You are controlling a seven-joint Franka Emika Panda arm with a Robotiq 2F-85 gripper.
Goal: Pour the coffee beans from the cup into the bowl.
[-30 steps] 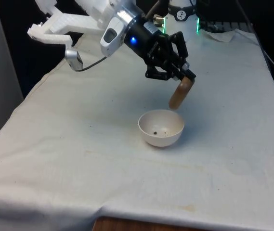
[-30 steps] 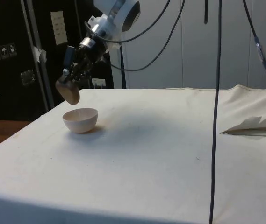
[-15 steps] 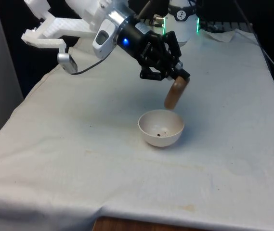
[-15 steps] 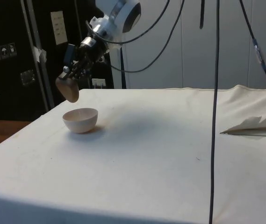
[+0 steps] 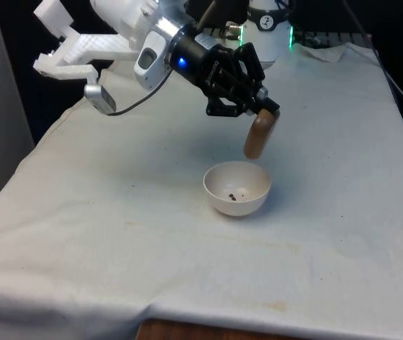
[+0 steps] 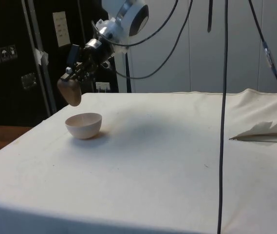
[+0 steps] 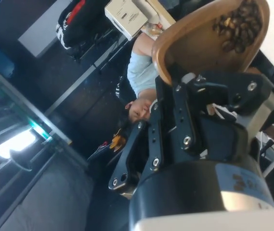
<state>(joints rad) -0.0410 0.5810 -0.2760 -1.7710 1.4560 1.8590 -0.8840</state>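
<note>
fingers (image 7: 185, 91) gripping cup (image 7: 194, 41), coffee beans (image 7: 238, 24) inside

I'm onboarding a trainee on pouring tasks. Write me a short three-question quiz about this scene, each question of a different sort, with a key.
1. True or false: the cup stands on the table.
2. What lies inside the white bowl?
3. Most coffee beans are: A) in the cup, B) in the bowl, C) on the cloth.

Key:
1. False; the gripper holds it tilted in the air above the bowl.
2. A few beans.
3. A.
</note>
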